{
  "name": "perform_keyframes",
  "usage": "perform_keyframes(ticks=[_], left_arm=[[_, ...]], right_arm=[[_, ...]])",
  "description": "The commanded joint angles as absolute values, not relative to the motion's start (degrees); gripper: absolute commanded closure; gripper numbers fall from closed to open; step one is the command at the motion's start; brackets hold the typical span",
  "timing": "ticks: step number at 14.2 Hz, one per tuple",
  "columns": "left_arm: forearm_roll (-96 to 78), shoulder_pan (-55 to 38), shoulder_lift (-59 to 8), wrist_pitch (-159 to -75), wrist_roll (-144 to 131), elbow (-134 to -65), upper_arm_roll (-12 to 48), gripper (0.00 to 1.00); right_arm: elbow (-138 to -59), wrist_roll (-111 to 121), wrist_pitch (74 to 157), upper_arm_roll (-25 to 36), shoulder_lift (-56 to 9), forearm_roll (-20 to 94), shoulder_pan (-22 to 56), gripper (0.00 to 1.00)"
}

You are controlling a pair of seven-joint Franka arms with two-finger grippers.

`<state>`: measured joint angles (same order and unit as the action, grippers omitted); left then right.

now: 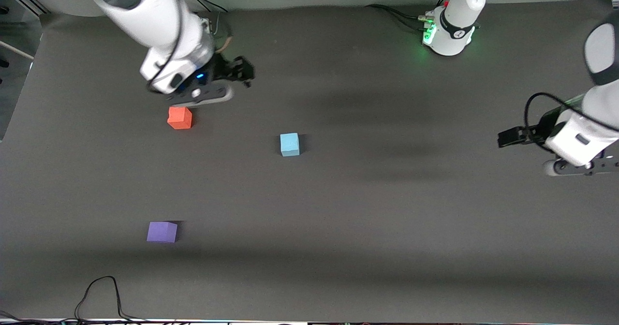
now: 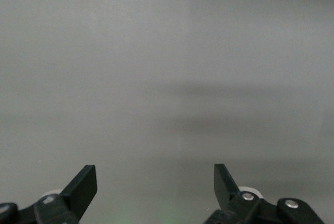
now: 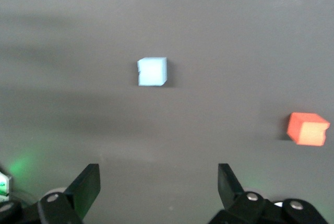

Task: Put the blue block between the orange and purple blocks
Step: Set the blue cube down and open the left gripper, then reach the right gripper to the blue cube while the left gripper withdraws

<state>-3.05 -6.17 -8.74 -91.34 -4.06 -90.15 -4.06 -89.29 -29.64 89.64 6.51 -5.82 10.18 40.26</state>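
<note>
Blue block (image 1: 289, 144) is seen resting flat on the dark counter (image 1: 367, 218), near the middle, with its sides roughly square to the counter's edges; as a cube it shows no long axis. Taken from the blue block, the orange block (image 1: 180, 117) lies toward the right arm's end of the counter and slightly farther from the front camera, well apart. The purple block (image 1: 162, 231) lies toward the same end but much nearer the front camera, also well apart from the blue block. All three cubes sit separately, none touching another, and no container is seen.

The right gripper (image 1: 238, 72) is held above the counter, farther from the front camera than the blue block and well apart from the orange block; its fingers (image 3: 87, 185) are spread wide and nothing is held. In the right wrist view the blue block (image 3: 152, 71) and orange block (image 3: 308, 128) are both visible.

The left gripper (image 1: 508, 137) waits above the left arm's end of the counter, well apart from the blue block, its fingers (image 2: 83, 185) spread wide and empty.
</note>
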Motion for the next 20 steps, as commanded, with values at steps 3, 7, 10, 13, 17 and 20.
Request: perform_keyframes(ticks=[3, 7, 10, 13, 17, 20], left_arm=[[-1.33, -3.6, -0.28, -91.83, 2.28, -97.45, -3.43, 0.0], [1.14, -3.69, 2.46, -93.87, 2.72, -100.99, -3.25, 0.0], [0.7, -1.16, 2.03, -92.82, 2.72, -99.32, -0.72, 0.0], [0.7, 2.2, -0.43, -91.06, 2.9, -95.64, 3.16, 0.0], [0.7, 2.2, 0.0, -90.79, 2.9, -95.54, 3.08, 0.0], [0.7, 2.2, 0.09, -90.09, 2.9, -95.36, 2.99, 0.0]], right_arm=[[-90.16, -32.17, 93.67, 7.47, -9.57, 10.81, 43.93, 0.0], [-97.54, -32.17, 106.75, 7.47, -14.31, 10.46, 46.58, 0.0], [-102.81, -32.17, 117.47, 7.64, -19.41, 7.58, 48.94, 0.0], [-108.62, -32.17, 128.72, 7.65, -22.84, 6.77, 49.31, 0.0], [-110.13, -33.75, 136.22, 8.0, -28.29, 6.77, 51.68, 0.0], [-110.13, -34.01, 139.12, 8.0, -30.67, 6.77, 51.77, 0.0]])
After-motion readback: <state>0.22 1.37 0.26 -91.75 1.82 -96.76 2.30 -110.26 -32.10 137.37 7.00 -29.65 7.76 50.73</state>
